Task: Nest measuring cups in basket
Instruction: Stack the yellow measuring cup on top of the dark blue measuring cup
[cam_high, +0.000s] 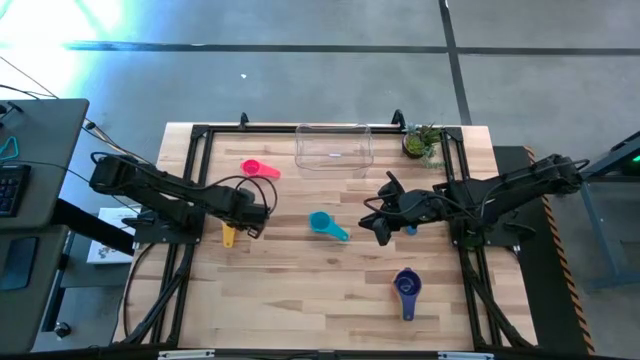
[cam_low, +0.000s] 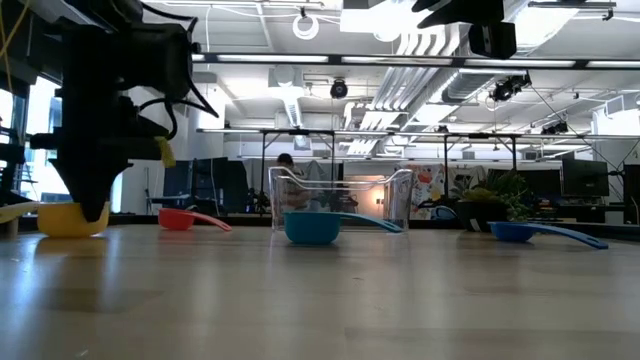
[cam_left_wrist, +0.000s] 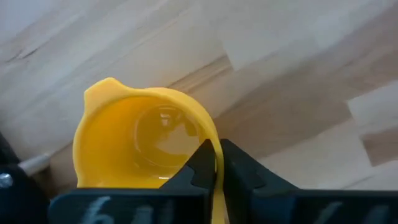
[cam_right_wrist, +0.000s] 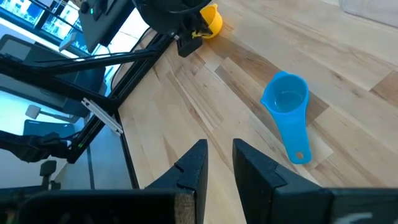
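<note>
The high view looks straight down on the whole table (cam_high: 300, 300), taking in both arms. The low view sits at table-top height at the near edge and faces level across the boards into the room beyond. The left wrist view hangs very close over the yellow measuring cup (cam_left_wrist: 146, 140), which the low view also shows at its left. The right wrist view looks down from higher up, sharing the teal measuring cup (cam_right_wrist: 287, 109) with the high and low views.
</note>
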